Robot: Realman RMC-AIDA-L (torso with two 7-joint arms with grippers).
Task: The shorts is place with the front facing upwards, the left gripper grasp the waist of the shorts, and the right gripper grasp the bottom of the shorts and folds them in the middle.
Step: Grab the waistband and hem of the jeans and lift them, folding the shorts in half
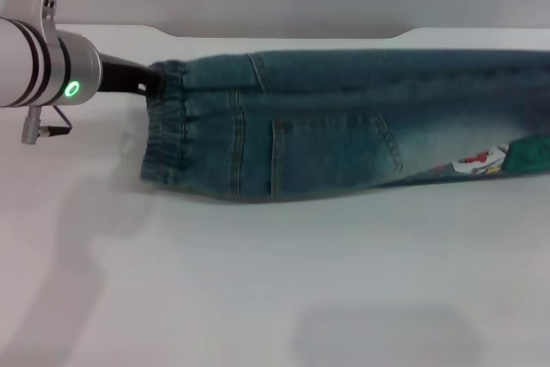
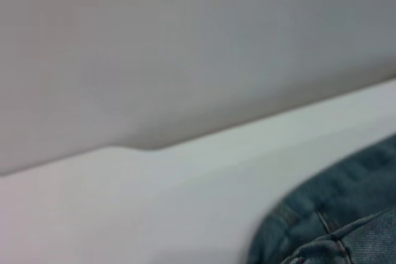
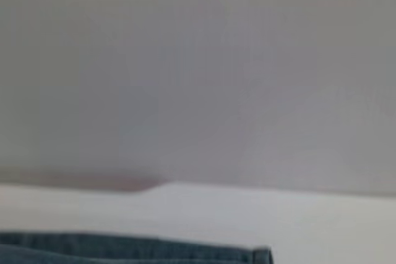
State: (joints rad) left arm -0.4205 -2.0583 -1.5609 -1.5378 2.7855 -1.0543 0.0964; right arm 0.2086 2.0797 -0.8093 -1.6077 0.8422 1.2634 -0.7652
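Observation:
The shorts (image 1: 344,126) are held up doubled over above the far half of the white table (image 1: 275,281), one layer on the other. The waist of the shorts (image 1: 168,135), puckered and dark, is at the left end. My left gripper (image 1: 153,79) reaches in from the left and is shut on the waist's far corner. The left wrist view shows mostly wall and tabletop, with seamed denim at the lower right. The leg end runs off the right edge, so the bottom of the shorts is out of the head view. My right gripper does not show; its wrist view holds a strip of denim edge (image 3: 124,246).
A colourful printed patch (image 1: 479,162) and a green piece (image 1: 526,155) peek out between the layers at the right. The table's far edge (image 1: 284,35) has a shallow recess behind the shorts. Bare white tabletop stretches in front.

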